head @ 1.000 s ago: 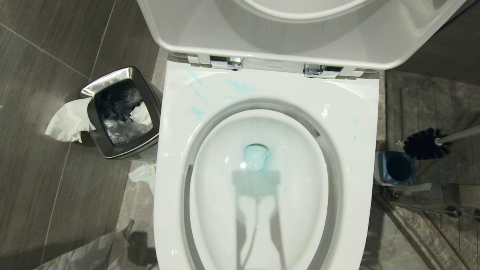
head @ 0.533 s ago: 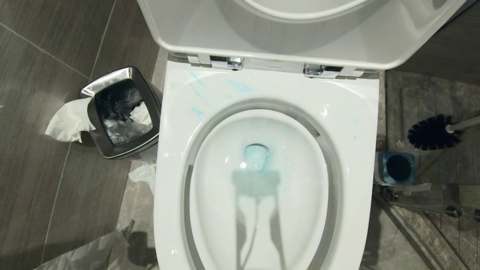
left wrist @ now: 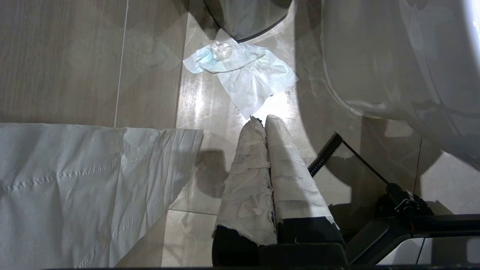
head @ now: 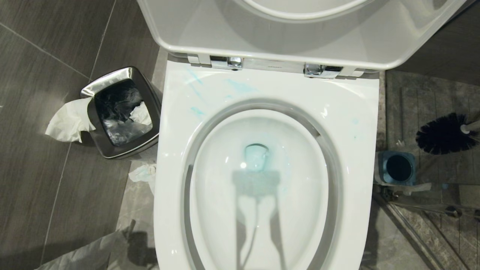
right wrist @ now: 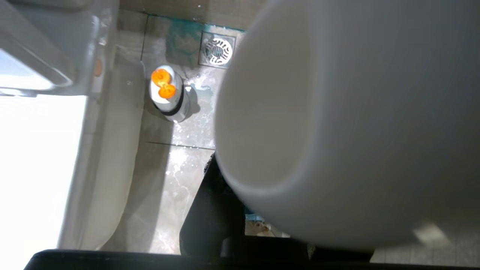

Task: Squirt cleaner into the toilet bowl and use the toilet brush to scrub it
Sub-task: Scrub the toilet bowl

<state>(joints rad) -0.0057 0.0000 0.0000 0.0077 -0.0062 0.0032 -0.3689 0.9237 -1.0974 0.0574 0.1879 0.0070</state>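
The toilet bowl [head: 360, 112] stands open below me, lid up. Turquoise cleaner smears [head: 242, 87] streak its back rim and tint the water [head: 257, 157]. To the right, the toilet brush hangs in the air, its black bristle head [head: 444, 133] just beyond and right of the blue holder [head: 397, 168], its pale handle [head: 473, 126] running off the frame. In the right wrist view my right gripper [right wrist: 240, 195] is shut on that handle, whose whitish rounded end [right wrist: 337, 123] fills the view beside one black finger [right wrist: 210, 210]. My left gripper [left wrist: 262, 119] hangs shut and empty over the floor.
A steel waste bin [head: 90, 92] with draped tissue [head: 69, 120] stands left of the toilet. A crumpled tissue [head: 144, 174] and a paper sheet [head: 82, 255] lie on the floor. A white bottle with an orange top [right wrist: 167, 92] stands near a floor drain [right wrist: 216, 50].
The brush head has moved to the right and a little farther back, away from the holder, and looks larger. The toilet and left gripper have not moved.
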